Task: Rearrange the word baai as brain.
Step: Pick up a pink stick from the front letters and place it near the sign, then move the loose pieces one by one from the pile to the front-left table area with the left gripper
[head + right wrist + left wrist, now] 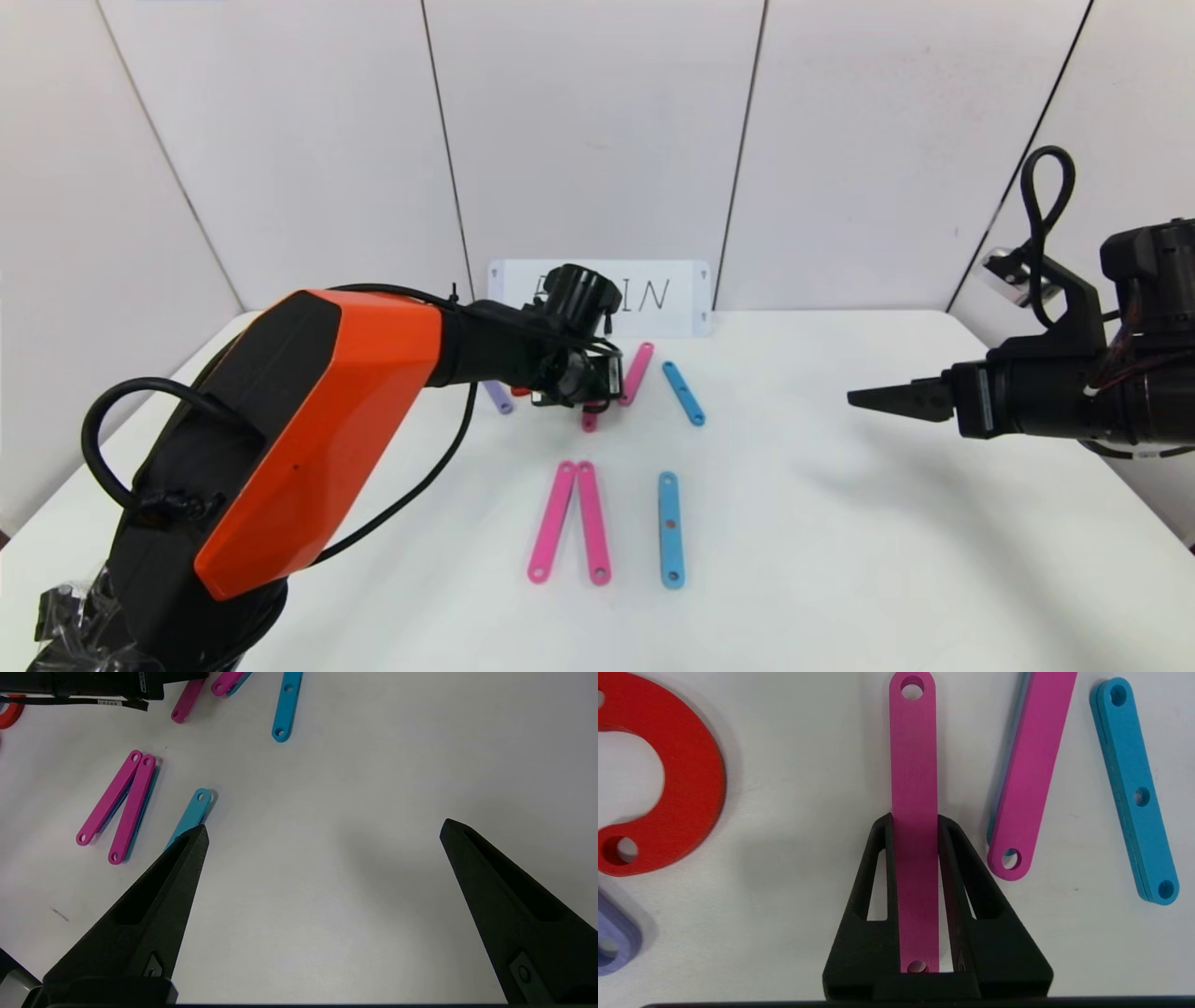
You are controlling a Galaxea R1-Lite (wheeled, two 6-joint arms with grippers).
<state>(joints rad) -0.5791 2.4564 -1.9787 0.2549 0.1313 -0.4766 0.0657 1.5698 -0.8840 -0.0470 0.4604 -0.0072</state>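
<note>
Nearest the front edge of the white desk (pixel 840 560) lie 2 pink strips (pixel 569 523) in a narrow V and a blue strip (pixel 670 529) beside them. Over the right edge the right gripper (pixel 901 399) hovers idle, its fingers spread wide. Farther back, mid-desk, the left gripper (pixel 915 821) is clamped on a pink strip (pixel 913 765), beside a red arc (pixel 686 779). This looks like mid-rearrangement; next, let go of that strip where it lies and lift away. A white card (pixel 667 297) stands at the far edge against pale wall panels (pixel 597 131).
</note>
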